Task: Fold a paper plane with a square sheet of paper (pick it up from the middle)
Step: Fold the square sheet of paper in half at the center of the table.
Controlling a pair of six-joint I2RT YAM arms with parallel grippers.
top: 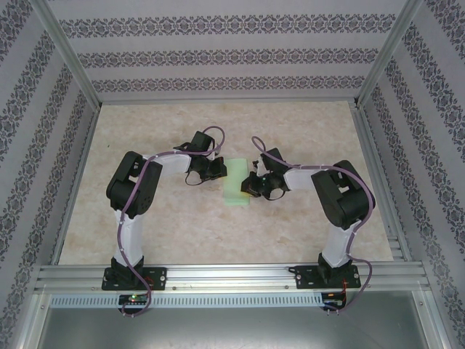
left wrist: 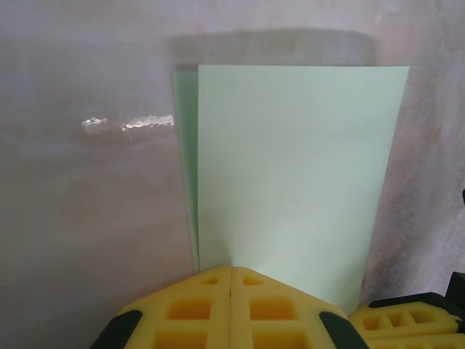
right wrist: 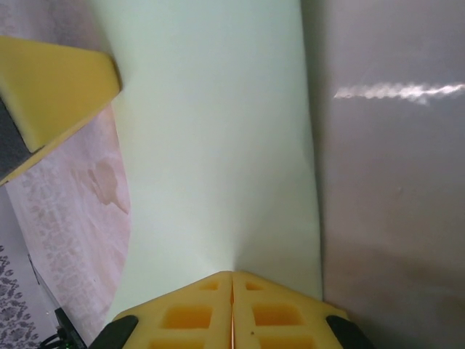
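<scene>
— Two things to confirm. Checked the table point(top: 145, 218) first?
— Did. Found the square sheet of paper point(top: 236, 192) lying flat mid-table, folded double, with a lower layer peeking out along one side.
— And the left gripper point(left wrist: 231, 273)?
— Clenched on one edge of that paper, yellow fingers point(left wrist: 190, 309) pressed together.
— Right gripper point(right wrist: 232, 278)?
— Likewise pinched tight on the opposite edge.

text readable: 0 | labels, brands: 0 | numbers, signs: 0 (wallpaper point(top: 218, 58) carries ornament, not letters)
</scene>
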